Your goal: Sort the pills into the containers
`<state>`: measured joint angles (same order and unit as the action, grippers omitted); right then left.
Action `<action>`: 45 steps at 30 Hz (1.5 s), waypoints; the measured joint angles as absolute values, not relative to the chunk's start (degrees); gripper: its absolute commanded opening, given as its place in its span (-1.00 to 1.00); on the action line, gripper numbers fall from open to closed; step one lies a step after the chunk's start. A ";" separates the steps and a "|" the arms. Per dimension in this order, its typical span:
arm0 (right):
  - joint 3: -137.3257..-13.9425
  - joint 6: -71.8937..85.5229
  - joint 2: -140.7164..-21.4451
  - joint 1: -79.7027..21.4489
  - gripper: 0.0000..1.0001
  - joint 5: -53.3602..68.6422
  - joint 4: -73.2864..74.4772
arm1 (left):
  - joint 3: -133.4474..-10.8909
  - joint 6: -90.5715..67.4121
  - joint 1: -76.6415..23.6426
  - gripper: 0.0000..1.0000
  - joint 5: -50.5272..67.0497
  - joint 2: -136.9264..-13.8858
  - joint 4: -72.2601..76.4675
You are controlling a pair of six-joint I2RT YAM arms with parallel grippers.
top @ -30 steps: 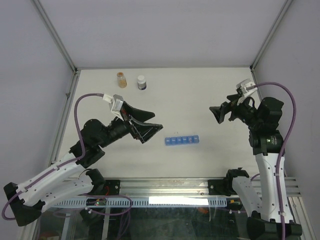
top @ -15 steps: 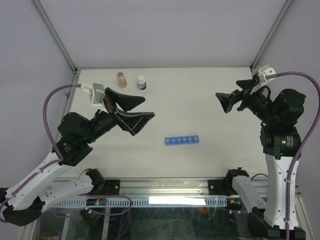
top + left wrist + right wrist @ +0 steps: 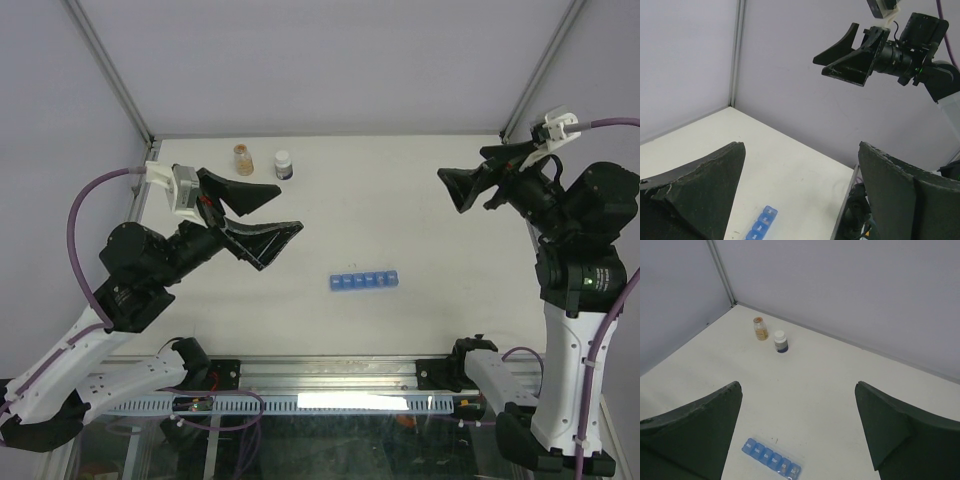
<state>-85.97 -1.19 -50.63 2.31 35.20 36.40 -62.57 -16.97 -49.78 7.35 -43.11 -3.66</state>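
Note:
The containers, a short strip of translucent-blue compartments (image 3: 364, 281), lie flat on the white table, near the middle and towards the front. The strip also shows in the left wrist view (image 3: 760, 227) and in the right wrist view (image 3: 771, 459). I see no loose pills. My left gripper (image 3: 285, 210) is open and empty, held high to the strip's left and behind it. In its own view (image 3: 801, 145) part of the strip shows low between the fingers. My right gripper (image 3: 452, 188) is open and empty, held high at the right, its own view (image 3: 798, 385) looking down at the table.
A small amber-orange bottle (image 3: 243, 158) and a small white bottle with a white cap (image 3: 284, 165) stand side by side at the back left, and both show in the right wrist view, amber (image 3: 759, 328) and white (image 3: 780, 341). Grey walls enclose the table on three sides.
Both arms have risen and drawn apart: the left gripper has moved left and back, the right gripper right and back. Both stay open. The strip and bottles have not moved.

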 measured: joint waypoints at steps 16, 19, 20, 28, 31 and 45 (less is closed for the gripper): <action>-91.64 0.62 -53.39 4.19 0.98 36.60 38.85 | -66.08 -12.71 -49.78 0.98 7.38 -44.36 -6.00; -91.66 0.58 -53.65 4.56 0.97 37.34 39.31 | -66.39 -11.92 -49.78 0.98 7.38 -44.91 -6.44; -91.66 0.58 -53.71 4.64 0.97 37.63 39.42 | -66.39 -11.66 -49.78 0.98 7.38 -44.95 -6.68; -91.66 0.30 -54.43 5.13 0.98 38.89 39.79 | -66.32 -9.65 -49.78 0.98 7.14 -44.99 -8.58; -91.66 0.01 -54.50 5.17 0.98 39.03 40.03 | -65.73 -9.37 -49.78 0.98 6.66 -44.99 -8.58; -91.72 0.40 -54.54 5.17 0.98 39.22 40.21 | -63.42 -8.01 -49.78 0.98 5.80 -45.93 -8.67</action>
